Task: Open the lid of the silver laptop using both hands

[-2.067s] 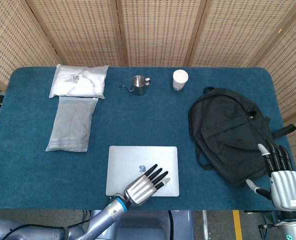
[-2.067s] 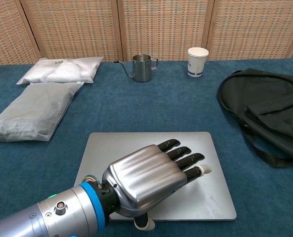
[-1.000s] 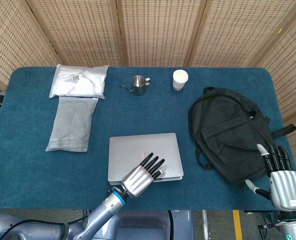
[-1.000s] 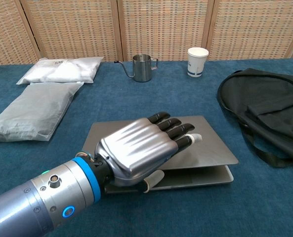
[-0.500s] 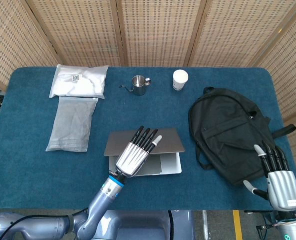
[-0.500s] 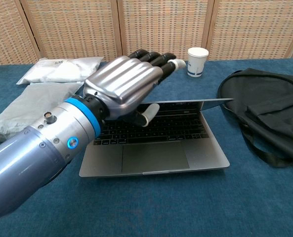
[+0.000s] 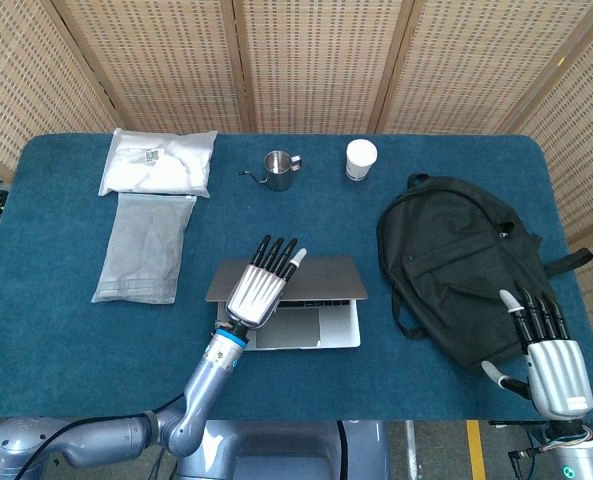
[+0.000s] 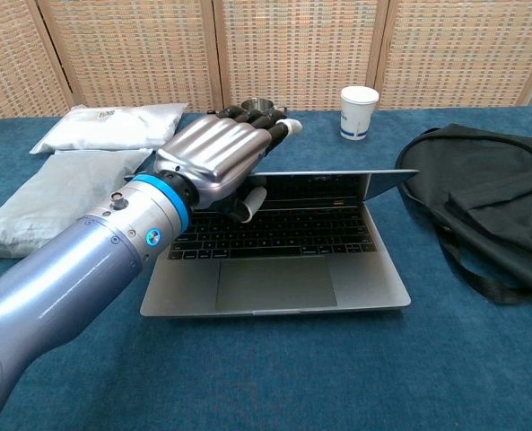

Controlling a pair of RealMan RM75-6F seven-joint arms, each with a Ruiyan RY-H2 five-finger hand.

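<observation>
The silver laptop (image 7: 311, 325) (image 8: 274, 278) lies near the table's front middle with its lid (image 7: 328, 276) raised partway, so the keyboard and dark screen show. My left hand (image 7: 261, 285) (image 8: 213, 160) holds the left part of the lid: the fingers stretch flat over its outer side and the thumb (image 8: 252, 201) sits on the screen side. My right hand (image 7: 554, 365) hovers at the table's front right corner, by the near edge of the black backpack, fingers spread and holding nothing. The chest view does not show it.
A black backpack (image 7: 461, 265) (image 8: 490, 206) lies right of the laptop. At the back stand a steel pitcher (image 7: 278, 170) and a paper cup (image 7: 361, 158) (image 8: 359, 111). A white bag (image 7: 161, 162) and a grey bag (image 7: 146, 245) lie at the left.
My left hand has lifted the lid from flat on the base to well raised, moving away from me with it. My right hand has drifted slightly left and nearer.
</observation>
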